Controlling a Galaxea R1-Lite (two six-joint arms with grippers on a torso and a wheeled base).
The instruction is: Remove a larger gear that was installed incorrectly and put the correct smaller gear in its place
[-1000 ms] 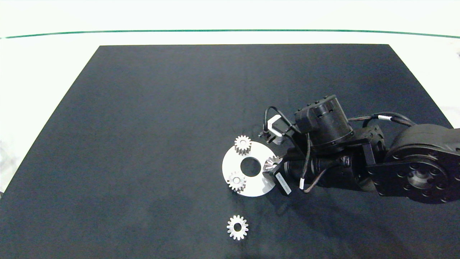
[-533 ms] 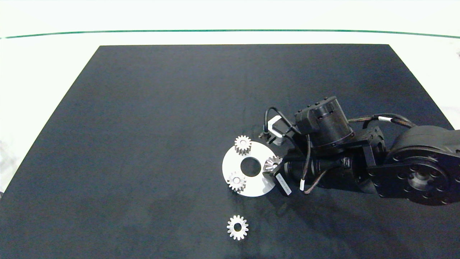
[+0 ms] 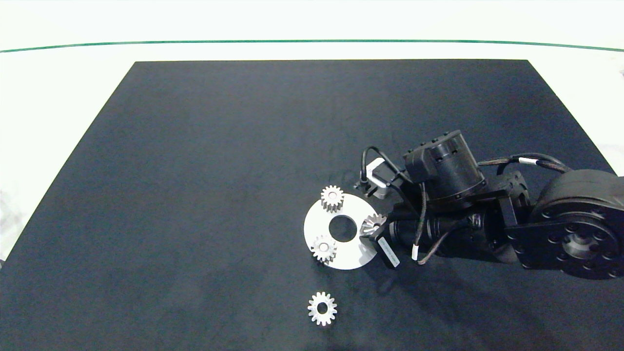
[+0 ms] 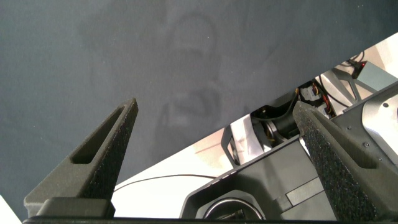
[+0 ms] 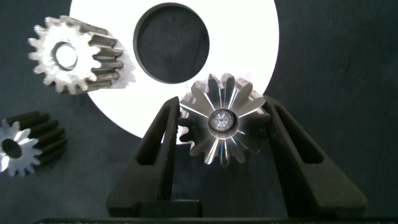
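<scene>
The larger gear (image 3: 374, 225), with thin pointed teeth, sits at the right rim of the round white plate (image 3: 352, 258). My right gripper (image 3: 376, 228) comes in from the right and is shut on it. In the right wrist view both fingers (image 5: 163, 149) press the sides of the larger gear (image 5: 222, 120). Two smaller gears stand on the plate, one at the back (image 3: 332, 197) and one at the front left (image 3: 324, 248). A third smaller gear (image 3: 322, 308) lies loose on the mat in front of the plate. My left gripper (image 4: 216, 106) is open and holds nothing.
The plate (image 5: 249, 37) has a round centre hole (image 3: 342, 229). A black mat (image 3: 195, 170) covers the table, with white table edge around it. The left arm is outside the head view, by the mat's edge.
The right arm has shifted slightly to the right and toward the front. The larger gear and the plate with its two gears moved a little with it.
</scene>
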